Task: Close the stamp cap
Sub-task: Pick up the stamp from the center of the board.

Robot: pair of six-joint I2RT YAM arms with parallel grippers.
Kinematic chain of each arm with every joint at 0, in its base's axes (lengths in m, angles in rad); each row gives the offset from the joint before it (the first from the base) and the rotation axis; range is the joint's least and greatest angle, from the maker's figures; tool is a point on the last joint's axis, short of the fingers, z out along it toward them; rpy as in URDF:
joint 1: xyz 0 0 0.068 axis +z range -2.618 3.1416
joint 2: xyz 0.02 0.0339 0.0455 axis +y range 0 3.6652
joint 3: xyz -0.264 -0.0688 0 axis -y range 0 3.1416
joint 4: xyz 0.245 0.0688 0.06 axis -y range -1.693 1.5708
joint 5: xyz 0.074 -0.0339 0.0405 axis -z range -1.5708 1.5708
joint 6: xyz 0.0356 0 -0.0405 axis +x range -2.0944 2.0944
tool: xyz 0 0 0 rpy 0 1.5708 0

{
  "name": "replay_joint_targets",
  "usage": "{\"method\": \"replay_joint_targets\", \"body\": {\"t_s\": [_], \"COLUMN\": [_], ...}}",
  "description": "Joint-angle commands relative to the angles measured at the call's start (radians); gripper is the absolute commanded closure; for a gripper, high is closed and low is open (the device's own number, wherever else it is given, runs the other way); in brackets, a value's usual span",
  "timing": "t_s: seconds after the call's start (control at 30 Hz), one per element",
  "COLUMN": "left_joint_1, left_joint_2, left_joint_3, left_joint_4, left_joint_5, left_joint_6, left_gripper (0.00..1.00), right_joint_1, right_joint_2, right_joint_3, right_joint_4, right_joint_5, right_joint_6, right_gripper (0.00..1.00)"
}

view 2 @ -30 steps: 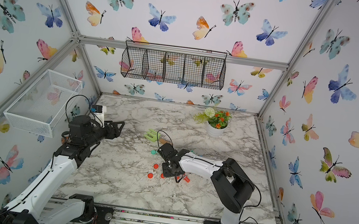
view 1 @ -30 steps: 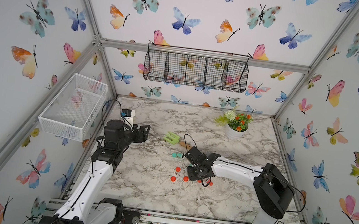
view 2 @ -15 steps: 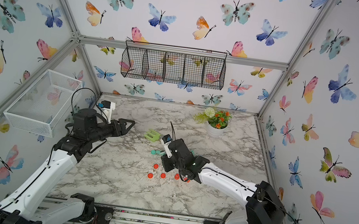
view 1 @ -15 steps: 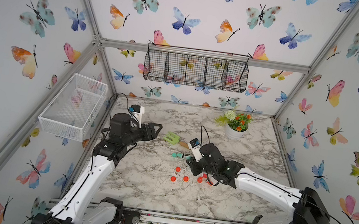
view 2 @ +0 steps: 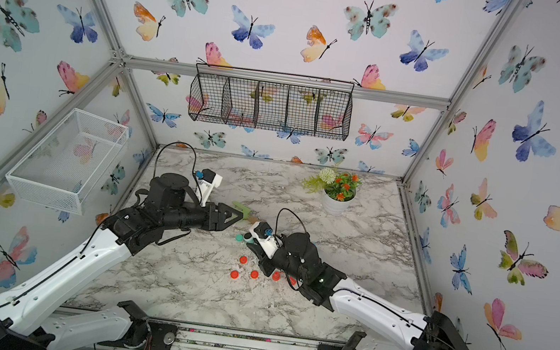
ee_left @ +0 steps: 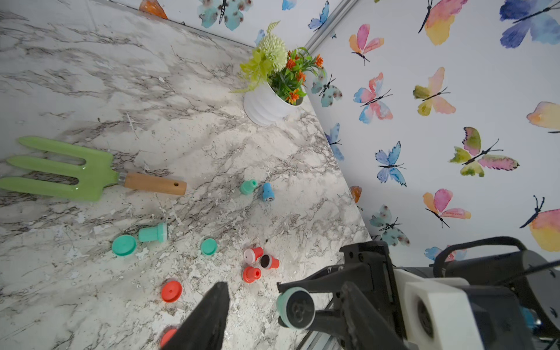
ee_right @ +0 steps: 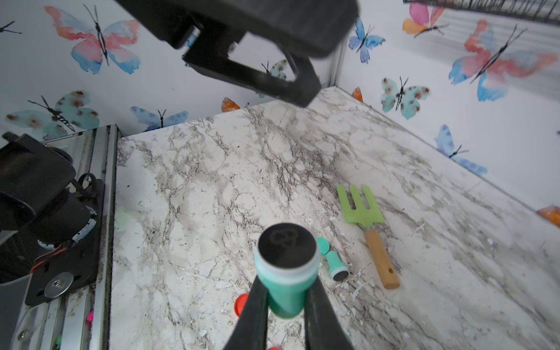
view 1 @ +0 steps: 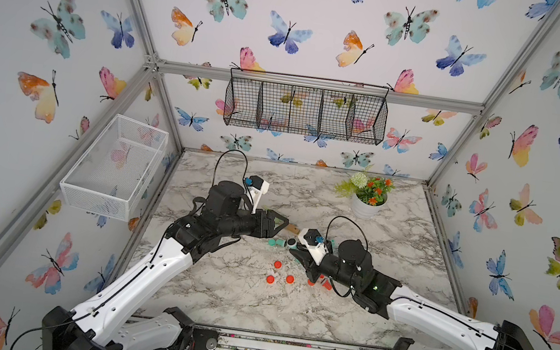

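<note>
My right gripper (ee_right: pixel 286 291) is shut on a teal stamp (ee_right: pixel 286 266) and holds it above the marble table, black stamping face uncovered and turned towards my left arm. The left wrist view shows the same stamp (ee_left: pixel 295 307) close in front of my left gripper (ee_left: pixel 285 321), which is open and holds nothing. In both top views the left gripper (view 1: pixel 281 220) (view 2: pixel 235 216) hovers just left of the right gripper (view 1: pixel 297 251) (view 2: pixel 254 241). Two teal caps (ee_left: pixel 124 245) (ee_left: pixel 208 246) lie loose on the table.
A green garden fork (ee_left: pixel 91 169) lies behind the stamps. A teal stamp (ee_left: pixel 153 233), another teal one (ee_left: pixel 248 186), a blue one (ee_left: pixel 267 191), red stamps (ee_left: pixel 253 254) and red caps (ee_left: pixel 171 291) are scattered around. A flower pot (view 1: pixel 365 204) stands back right.
My left gripper has swung right to the middle of the table, its jaws narrowing. The right arm has stretched out, its gripper staying shut, and now holds the teal stamp up.
</note>
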Motion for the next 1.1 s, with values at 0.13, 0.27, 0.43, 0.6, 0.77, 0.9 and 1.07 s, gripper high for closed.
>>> {"method": "replay_joint_targets", "body": {"t_s": [0.13,0.27,0.43,0.6,0.77,0.9,1.07], "left_joint_1": [-0.105,-0.139,-0.162,-0.196,-0.217,-0.228,-0.238], "left_joint_2": [0.039,0.058,0.051,0.054,0.076,0.091,0.106], "left_joint_3": [0.072,0.112,0.129,0.138,0.153,0.166,0.179], "left_joint_4": [-0.063,-0.117,-0.147,-0.164,-0.2,-0.212,-0.224], "left_joint_5": [-0.048,-0.093,-0.114,-0.129,-0.171,-0.179,-0.179], "left_joint_6": [-0.031,-0.025,-0.031,-0.035,-0.021,-0.013,0.002], "left_gripper": [0.42,0.45,0.49,0.48,0.48,0.5,0.53], "right_joint_1": [0.004,0.004,0.004,0.004,0.004,0.004,0.004], "right_joint_2": [-0.059,-0.07,-0.067,-0.063,-0.058,-0.051,-0.042], "right_joint_3": [-0.018,-0.008,0.003,0.013,0.025,0.037,0.045], "right_joint_4": [0.08,0.071,0.073,0.064,0.06,0.047,0.039], "right_joint_5": [-0.028,-0.018,-0.02,-0.025,-0.039,-0.042,-0.04], "right_joint_6": [-0.165,-0.164,-0.142,-0.127,-0.124,-0.122,-0.122], "right_gripper": [0.93,0.94,0.95,0.95,0.95,0.95,0.95]}}
